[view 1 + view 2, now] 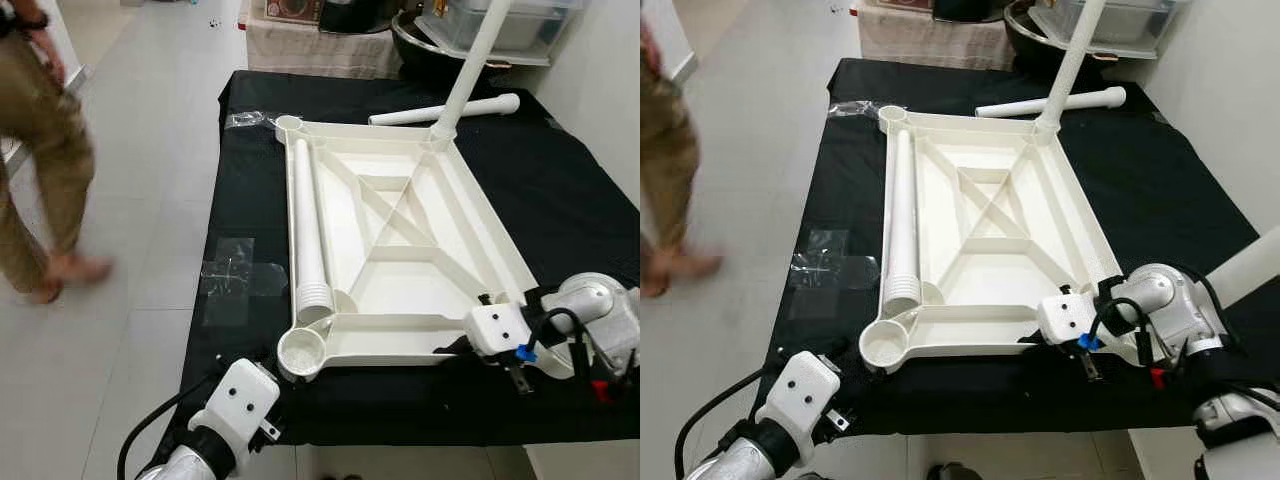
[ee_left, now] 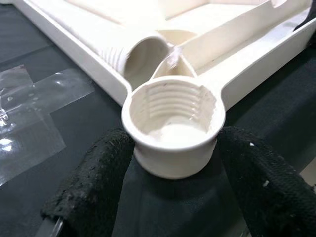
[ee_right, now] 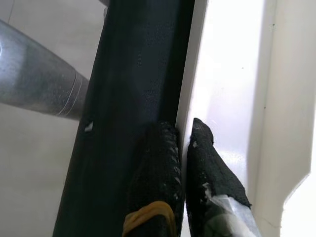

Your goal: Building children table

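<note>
While the white plastic tabletop lies upside down on the black-covered bench, its ribbed underside facing up, one loose leg tube rests inside it along the robot's left edge, another leg stands screwed into the far right corner socket, and a third tube lies on the cloth beyond the far edge. The left end effector sits at the near left corner; the left wrist view shows its two black fingers spread apart on either side of the threaded corner socket, close to its wall, with clear tape stuck on the cloth beside it. The right end effector is at the near right edge; the right wrist view shows its fingers pinched on the tabletop's thin rim. A person in tan trousers stands on the tiled floor to the left.
</note>
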`<state>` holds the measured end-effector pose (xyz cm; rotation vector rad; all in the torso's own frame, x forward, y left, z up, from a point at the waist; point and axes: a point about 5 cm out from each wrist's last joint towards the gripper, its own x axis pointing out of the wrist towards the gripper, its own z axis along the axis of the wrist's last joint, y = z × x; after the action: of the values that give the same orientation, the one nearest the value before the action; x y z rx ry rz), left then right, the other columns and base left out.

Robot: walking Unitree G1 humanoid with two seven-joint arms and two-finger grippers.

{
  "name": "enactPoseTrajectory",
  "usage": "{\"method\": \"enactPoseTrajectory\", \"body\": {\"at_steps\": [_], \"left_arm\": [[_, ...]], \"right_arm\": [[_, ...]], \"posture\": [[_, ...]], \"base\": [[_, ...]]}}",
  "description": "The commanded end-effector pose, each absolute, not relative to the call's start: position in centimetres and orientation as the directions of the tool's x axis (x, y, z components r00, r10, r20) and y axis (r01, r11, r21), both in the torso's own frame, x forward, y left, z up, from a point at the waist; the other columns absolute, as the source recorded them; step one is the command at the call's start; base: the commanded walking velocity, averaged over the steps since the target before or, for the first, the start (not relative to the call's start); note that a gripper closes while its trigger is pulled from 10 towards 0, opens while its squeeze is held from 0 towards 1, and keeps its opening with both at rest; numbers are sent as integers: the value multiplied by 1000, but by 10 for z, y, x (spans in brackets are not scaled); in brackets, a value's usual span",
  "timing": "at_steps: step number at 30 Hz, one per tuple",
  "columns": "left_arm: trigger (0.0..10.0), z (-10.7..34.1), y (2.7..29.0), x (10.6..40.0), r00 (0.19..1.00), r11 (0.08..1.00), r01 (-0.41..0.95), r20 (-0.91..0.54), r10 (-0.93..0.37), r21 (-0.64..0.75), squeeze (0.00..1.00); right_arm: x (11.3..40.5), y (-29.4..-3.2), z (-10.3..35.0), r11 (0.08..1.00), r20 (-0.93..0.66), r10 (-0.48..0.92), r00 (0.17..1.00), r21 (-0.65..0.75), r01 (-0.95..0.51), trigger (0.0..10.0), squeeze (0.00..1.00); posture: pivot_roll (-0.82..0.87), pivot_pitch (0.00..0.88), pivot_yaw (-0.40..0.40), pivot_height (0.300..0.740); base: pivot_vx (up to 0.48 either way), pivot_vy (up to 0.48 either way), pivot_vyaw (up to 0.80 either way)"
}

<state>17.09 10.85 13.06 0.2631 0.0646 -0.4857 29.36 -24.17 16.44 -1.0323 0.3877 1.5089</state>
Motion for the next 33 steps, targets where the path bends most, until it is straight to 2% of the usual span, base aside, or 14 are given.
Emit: {"method": "enactPoseTrajectory", "body": {"at_steps": [1, 10, 11, 21, 22, 27, 28, 29, 30, 31, 32, 33], "left_arm": [[10000, 127, 108, 170, 879, 846, 477, -132, -458, 238, 0], [10000, 126, 108, 171, 879, 847, 477, -132, -459, 234, 0], [10000, 126, 108, 171, 879, 847, 477, -133, -458, 233, 0], [10000, 126, 108, 173, 877, 845, 481, -136, -461, 236, 0], [10000, 127, 109, 174, 878, 844, 479, -130, -461, 239, 0], [10000, 135, 112, 168, 871, 833, 491, -120, -476, 254, 0], [10000, 138, 113, 165, 872, 833, 489, -114, -476, 259, 0], [10000, 138, 113, 165, 872, 833, 489, -114, -476, 259, 0], [10000, 140, 113, 164, 874, 834, 486, -110, -474, 261, 0], [10000, 143, 113, 163, 876, 837, 480, -102, -471, 262, 0], [10000, 143, 113, 163, 876, 837, 480, -102, -471, 262, 0], [10000, 145, 113, 162, 878, 839, 477, -97, -469, 263, 0]], "right_arm": [[292, -225, 173, -352, -752, 656, 64, -379, -856, 10000, 0], [293, -224, 170, -347, -750, 658, 61, -374, -860, 10000, 0], [294, -223, 170, -340, -751, 658, 59, -367, -866, 10000, 1000], [296, -215, 188, -288, -675, 735, 63, -396, -872, 10000, 1000], [296, -215, 196, -280, -657, 751, 57, -395, -875, 10000, 0], [295, -211, 222, -243, -582, 812, 40, -400, -884, 10000, 0], [298, -208, 235, -183, -517, 853, 74, -429, -885, 10000, 0], [298, -208, 235, -183, -517, 853, 74, -429, -885, 10000, 0], [300, -207, 244, -141, -471, 876, 98, -446, -884, 10000, 0], [308, -203, 255, -19, -384, 903, 194, -487, -873, 10000, 0], [308, -203, 255, -19, -384, 903, 194, -487, -873, 10000, 0], [313, -201, 262, 66, -323, 910, 260, -507, -860, 10000, 0]], "posture": [[65, 90, -121, 740], [59, 94, -121, 740], [57, 91, -117, 740], [54, 105, -116, 740], [56, 110, -118, 740], [56, 126, -119, 740], [63, 116, -130, 740], [63, 116, -130, 740], [63, 116, -130, 740], [59, 124, -129, 740], [59, 124, -129, 740], [59, 124, -129, 740]], "base": [[0, 0, 0], [0, 0, 0], [0, 0, 0], [0, 0, 0], [0, 0, 0], [0, 0, 0], [0, 0, 0], [0, 0, 0], [0, 0, 0], [0, 0, 0], [0, 0, 0], [0, 0, 0]]}}
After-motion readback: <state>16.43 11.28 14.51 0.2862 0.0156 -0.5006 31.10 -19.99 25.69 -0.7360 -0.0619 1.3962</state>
